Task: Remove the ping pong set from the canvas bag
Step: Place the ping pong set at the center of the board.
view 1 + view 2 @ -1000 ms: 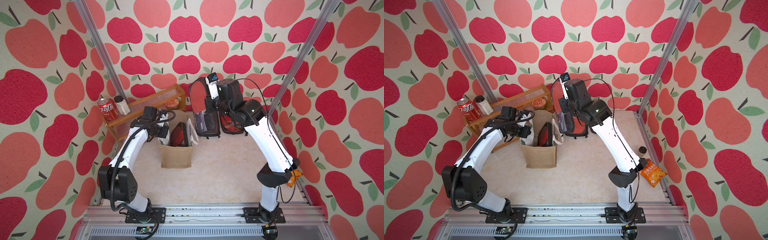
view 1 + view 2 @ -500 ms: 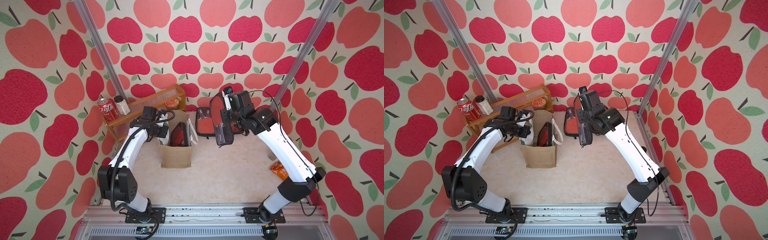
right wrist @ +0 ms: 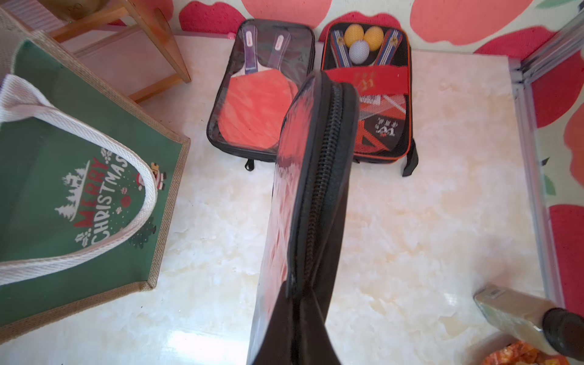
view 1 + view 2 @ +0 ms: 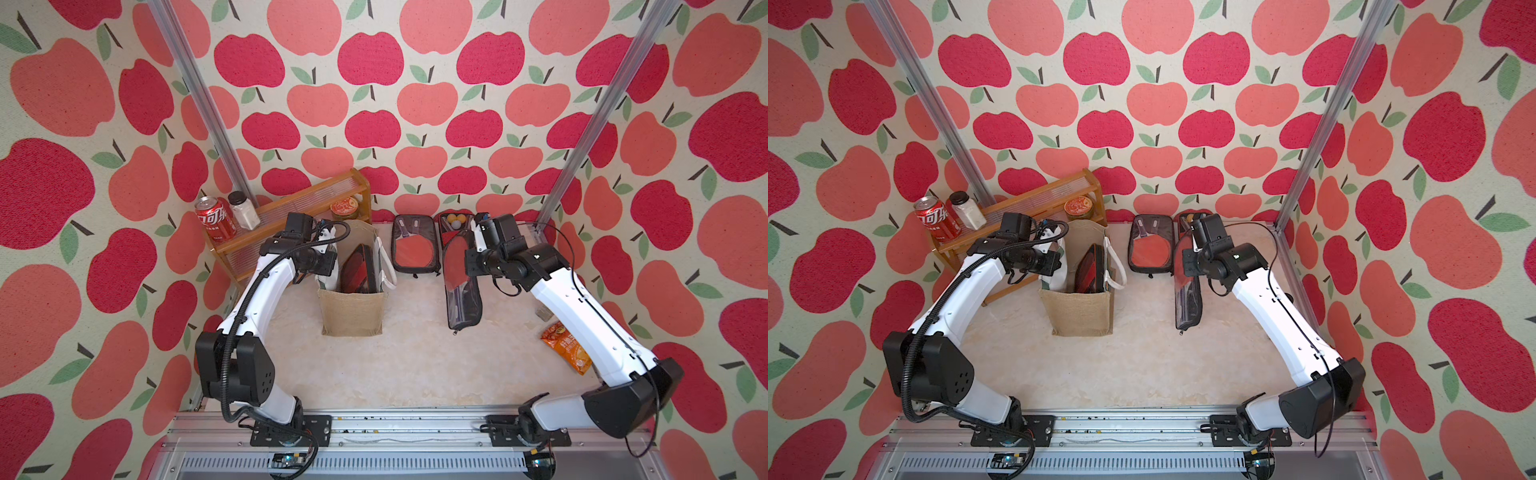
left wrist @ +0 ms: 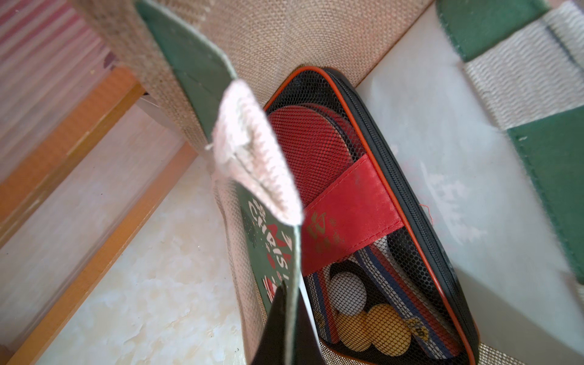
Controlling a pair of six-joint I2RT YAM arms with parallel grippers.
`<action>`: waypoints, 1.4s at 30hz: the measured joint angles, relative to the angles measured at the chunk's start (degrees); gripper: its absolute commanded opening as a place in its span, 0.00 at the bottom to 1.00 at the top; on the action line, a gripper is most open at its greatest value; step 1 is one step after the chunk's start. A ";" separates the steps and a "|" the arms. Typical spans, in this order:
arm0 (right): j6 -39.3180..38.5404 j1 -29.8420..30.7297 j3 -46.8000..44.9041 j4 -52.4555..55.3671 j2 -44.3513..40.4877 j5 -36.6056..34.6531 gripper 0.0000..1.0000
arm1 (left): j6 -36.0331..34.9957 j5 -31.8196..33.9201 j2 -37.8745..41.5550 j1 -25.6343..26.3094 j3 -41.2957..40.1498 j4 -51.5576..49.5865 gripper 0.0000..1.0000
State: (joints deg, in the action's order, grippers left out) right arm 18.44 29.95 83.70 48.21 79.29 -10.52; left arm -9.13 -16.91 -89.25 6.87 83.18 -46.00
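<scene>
The right gripper (image 3: 294, 316), clenched on a black zippered ping pong case (image 4: 463, 286), is carrying it down from above toward the table, right of the tan burlap canvas bag (image 4: 352, 307). 1 mesh ping pong set (image 5: 363, 221) remains inside; the left gripper (image 5: 286, 328) pinches the bag's near-left rim.

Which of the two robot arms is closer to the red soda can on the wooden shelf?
The left. Its left gripper is clamped on the canvas bag beside the shelf holding the soda can. The right gripper holds a paddle case across the table.
</scene>
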 measured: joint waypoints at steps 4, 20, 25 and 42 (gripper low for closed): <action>1.27 -3.65 -7.69 -1.95 -2.86 5.81 0.00 | 0.00 -0.02 0.00 0.02 0.00 0.00 0.00; 1.18 -14.69 -24.41 -9.73 -6.84 21.97 0.00 | -0.90 0.00 -0.66 1.05 0.00 0.13 0.00; -0.46 -17.40 -24.48 -9.77 -5.97 22.16 0.00 | -0.92 -0.02 -0.79 1.07 0.00 0.15 0.00; -6.95 -20.76 -19.80 -3.72 3.19 9.81 0.00 | -1.09 0.00 -1.20 1.53 0.02 0.20 0.00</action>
State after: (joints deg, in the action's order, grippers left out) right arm 11.49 9.19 63.90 44.49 82.48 -0.71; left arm -10.22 -16.91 -90.45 8.40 83.20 -45.80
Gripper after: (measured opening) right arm 0.070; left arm 0.050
